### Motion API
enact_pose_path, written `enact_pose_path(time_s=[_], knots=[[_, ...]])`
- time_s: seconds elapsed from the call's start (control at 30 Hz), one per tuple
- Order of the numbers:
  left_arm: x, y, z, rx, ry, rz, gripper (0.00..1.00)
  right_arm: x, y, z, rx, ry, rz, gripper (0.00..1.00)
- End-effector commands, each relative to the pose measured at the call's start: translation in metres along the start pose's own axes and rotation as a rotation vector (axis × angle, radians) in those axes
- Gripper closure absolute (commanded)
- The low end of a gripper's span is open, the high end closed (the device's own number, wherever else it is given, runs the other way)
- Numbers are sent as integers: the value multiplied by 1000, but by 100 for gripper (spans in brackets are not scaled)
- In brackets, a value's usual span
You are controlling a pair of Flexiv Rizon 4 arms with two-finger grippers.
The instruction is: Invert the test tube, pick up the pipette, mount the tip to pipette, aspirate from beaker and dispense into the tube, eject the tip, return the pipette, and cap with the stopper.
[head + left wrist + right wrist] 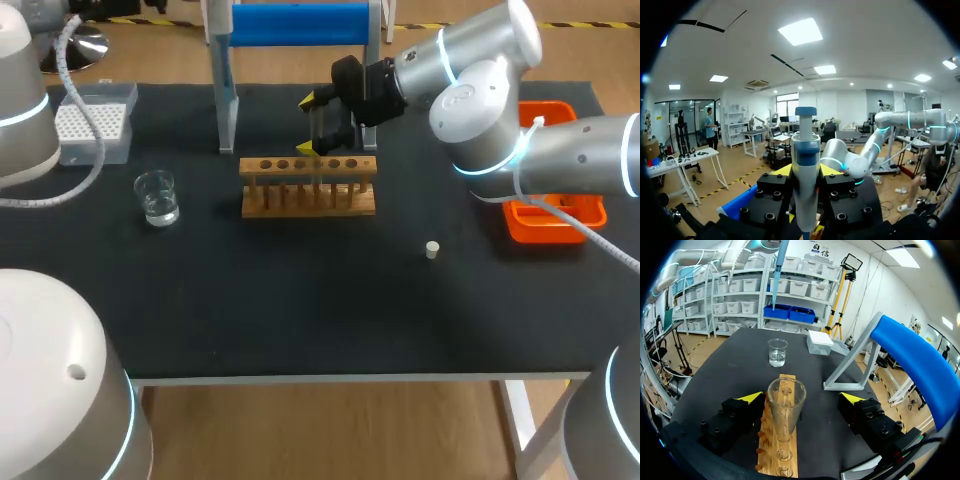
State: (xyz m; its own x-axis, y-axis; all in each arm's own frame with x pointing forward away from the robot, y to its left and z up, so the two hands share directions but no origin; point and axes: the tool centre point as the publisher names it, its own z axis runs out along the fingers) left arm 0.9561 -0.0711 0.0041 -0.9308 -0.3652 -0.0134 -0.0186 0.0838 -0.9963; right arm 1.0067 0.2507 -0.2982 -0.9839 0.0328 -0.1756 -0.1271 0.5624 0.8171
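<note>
Right wrist view shows our right hand [802, 397] spread either side of the upright tube [785, 402] in the rack [792, 452], so we should lift straight off while our left hand [806, 172] pinches the pipette [805, 147].

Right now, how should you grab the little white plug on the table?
By its round sides, coming straight down from above. The plug sits alone on the black table, short and low, so a sideways reach would probably bump the table first.
</note>
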Motion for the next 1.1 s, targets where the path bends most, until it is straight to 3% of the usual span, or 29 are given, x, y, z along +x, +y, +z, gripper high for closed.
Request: enact_pose_path(time_s=[0.03, 0.57, 1.1], knots=[[-3, -6, 19, 7, 4, -18, 100, -1, 0, -1, 3, 4, 0, 0], [-4, -33, 61, 49, 91, -77, 100, -1, 0, -1, 3, 4, 0, 0], [-9, -35, 94, 60, 149, -106, 100, -1, 0, -1, 3, 4, 0, 0]])
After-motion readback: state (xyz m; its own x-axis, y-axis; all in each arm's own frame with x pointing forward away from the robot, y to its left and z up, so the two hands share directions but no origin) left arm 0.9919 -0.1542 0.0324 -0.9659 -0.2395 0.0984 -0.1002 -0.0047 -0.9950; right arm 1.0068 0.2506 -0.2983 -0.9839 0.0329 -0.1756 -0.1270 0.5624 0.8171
